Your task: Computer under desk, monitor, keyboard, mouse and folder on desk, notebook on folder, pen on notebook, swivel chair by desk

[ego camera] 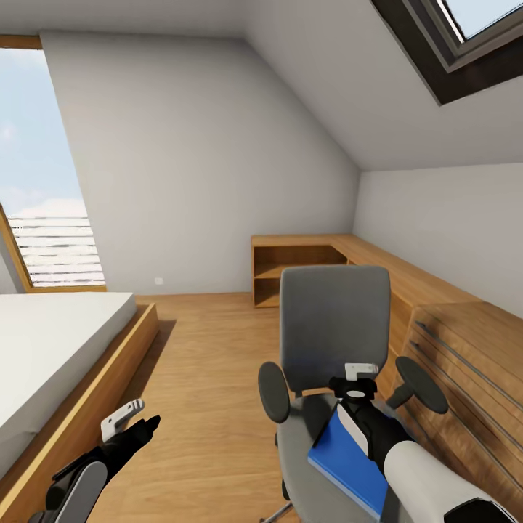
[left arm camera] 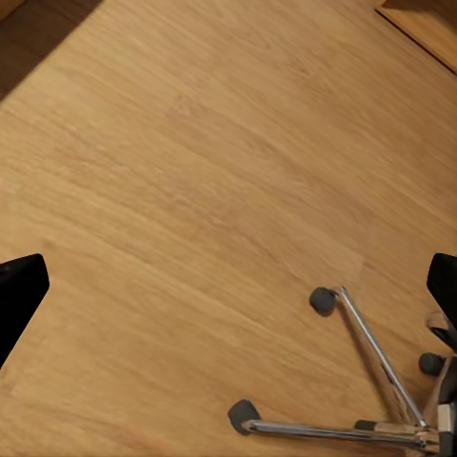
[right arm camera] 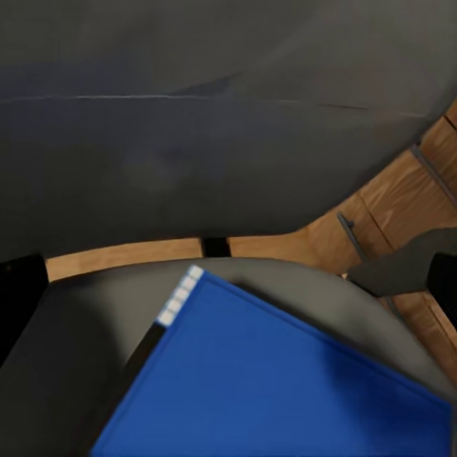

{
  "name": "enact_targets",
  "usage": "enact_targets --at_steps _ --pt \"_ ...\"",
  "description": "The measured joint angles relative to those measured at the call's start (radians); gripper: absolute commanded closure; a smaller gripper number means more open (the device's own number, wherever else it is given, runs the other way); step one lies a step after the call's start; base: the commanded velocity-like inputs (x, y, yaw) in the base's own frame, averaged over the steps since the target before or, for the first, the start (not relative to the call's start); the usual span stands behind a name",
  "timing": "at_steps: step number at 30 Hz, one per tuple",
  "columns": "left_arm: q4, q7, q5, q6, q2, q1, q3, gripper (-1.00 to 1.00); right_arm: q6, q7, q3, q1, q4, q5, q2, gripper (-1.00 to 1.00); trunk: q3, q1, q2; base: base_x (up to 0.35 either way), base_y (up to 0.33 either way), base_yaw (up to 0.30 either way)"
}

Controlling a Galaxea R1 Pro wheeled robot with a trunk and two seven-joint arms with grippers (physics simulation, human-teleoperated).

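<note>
Folder step: flat bright blue folder [ego camera: 347,462] lies on grey padded swivel chair [ego camera: 334,335] seat, right gripper [right arm camera: 228,286] fingers spread above it, left gripper [left arm camera: 228,286] fingers apart over floor; next, descend and clamp an edge.

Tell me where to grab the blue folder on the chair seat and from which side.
Take the folder by a free edge, coming from above. It lies flat on the swivel chair seat, so one finger probably must slide beneath. The right pincer hangs over it, fingers apart.
</note>
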Motion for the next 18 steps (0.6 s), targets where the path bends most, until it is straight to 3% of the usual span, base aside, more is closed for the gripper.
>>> enact_targets --at_steps 4,18 --pt "0.0 0.0 0.0 0.0 0.0 0.0 0.0 -1.0 0.001 0.0 0.0 0.0 0.0 0.0 0.0 -1.0 -0.013 0.015 -0.028 0.0 0.0 0.0" --pt "0.0 0.002 -0.002 0.001 0.0 0.0 0.0 -1.0 0.002 -0.002 0.002 0.0 -0.002 0.001 0.0 -1.0 -0.013 0.015 -0.028 0.0 0.0 0.0"
